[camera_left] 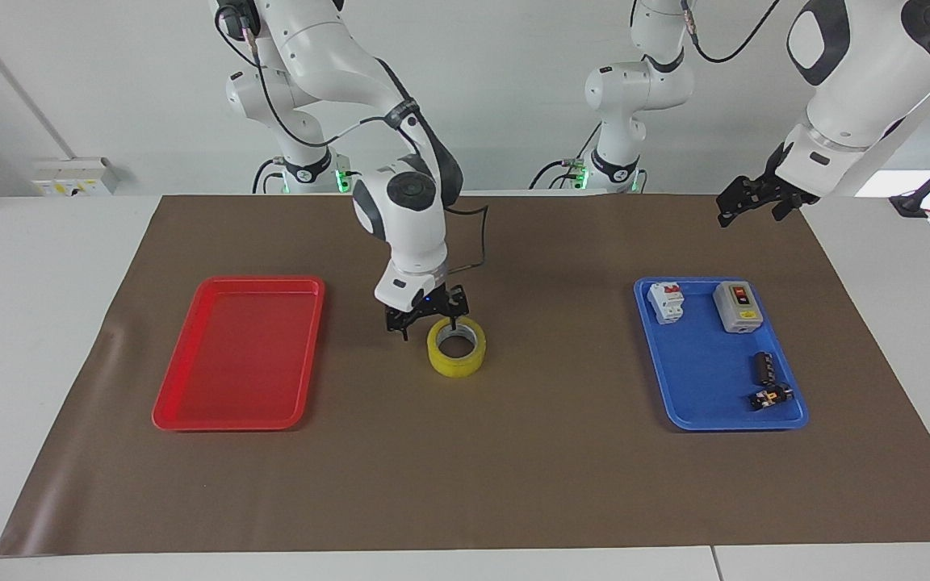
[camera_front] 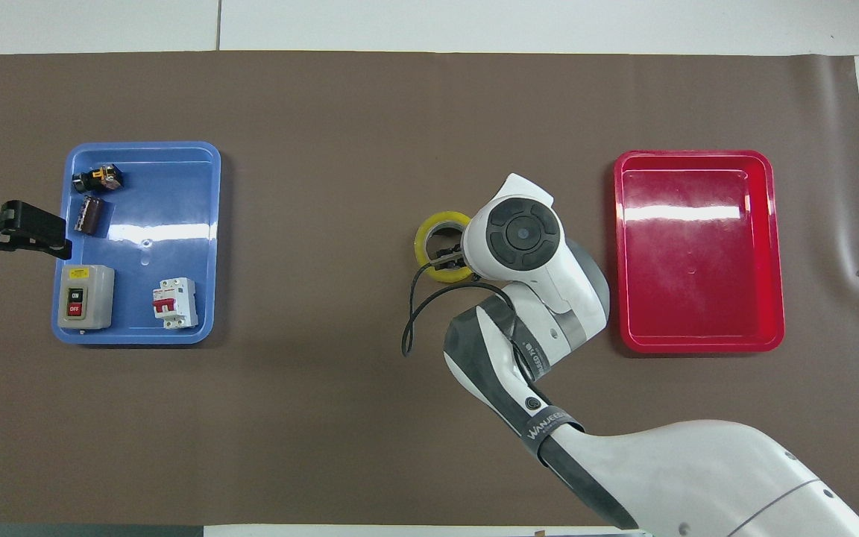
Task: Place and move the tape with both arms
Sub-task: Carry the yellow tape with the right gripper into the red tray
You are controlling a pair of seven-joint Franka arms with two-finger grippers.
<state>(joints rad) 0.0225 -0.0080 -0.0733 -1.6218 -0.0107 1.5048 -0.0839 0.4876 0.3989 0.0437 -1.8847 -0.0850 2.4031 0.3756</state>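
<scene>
Straddling the tape's [camera_left: 457,345] rim, the right gripper [camera_left: 428,320] stands spread.

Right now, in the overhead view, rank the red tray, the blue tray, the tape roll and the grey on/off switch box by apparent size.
1. Red tray and blue tray: close in size, red looks slightly bigger.
2. Tape roll, partly covered by the right arm.
3. Grey on/off switch box, close to the tape, so unsure.
</scene>
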